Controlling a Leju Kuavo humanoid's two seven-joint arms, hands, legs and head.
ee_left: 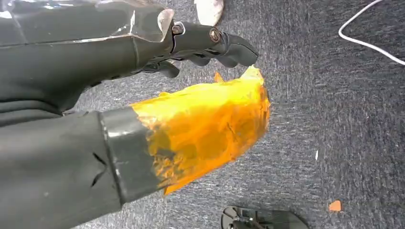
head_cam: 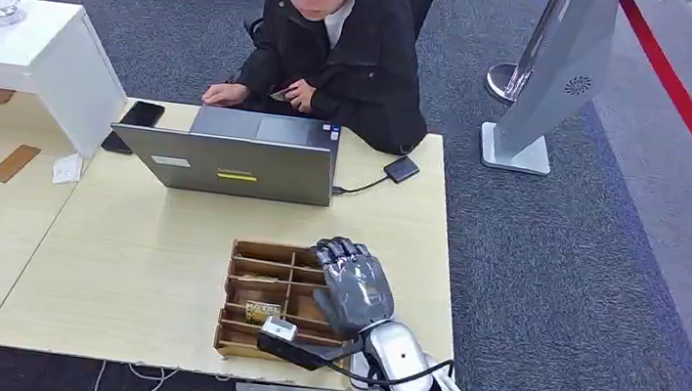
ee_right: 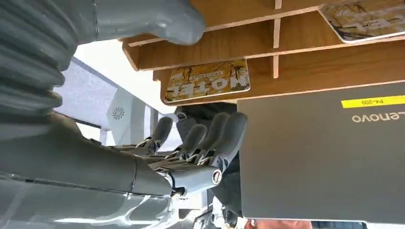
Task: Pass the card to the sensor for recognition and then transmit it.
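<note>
The card point(ee_right: 206, 81), a flat yellow printed hotel card with rounded corners, lay in a compartment of the brown wooden divided tray point(head_cam: 247, 248) at the near edge of the pale wooden table point(head_cam: 140, 241), presumably stocked there so the robot could reach it. The right hand point(head_cam: 353, 285) hovered over the tray's right side, fingers apart and lightly curled, holding nothing; it looked poised to go down for a card. A second card point(ee_right: 365, 19) of the same kind lay in another compartment, so two cards were seen in the right wrist view. The left hand point(ee_left: 191, 95), its thumb wrapped in orange tape, hung over grey carpet with fingers open and nothing in it. Farther off stood one grey laptop point(head_cam: 238, 159), lid towards the robot, with one small black pad point(head_cam: 401, 169) cabled to its right, probably the sensor. Beyond sat one person in a black jacket point(head_cam: 339, 47)
</note>
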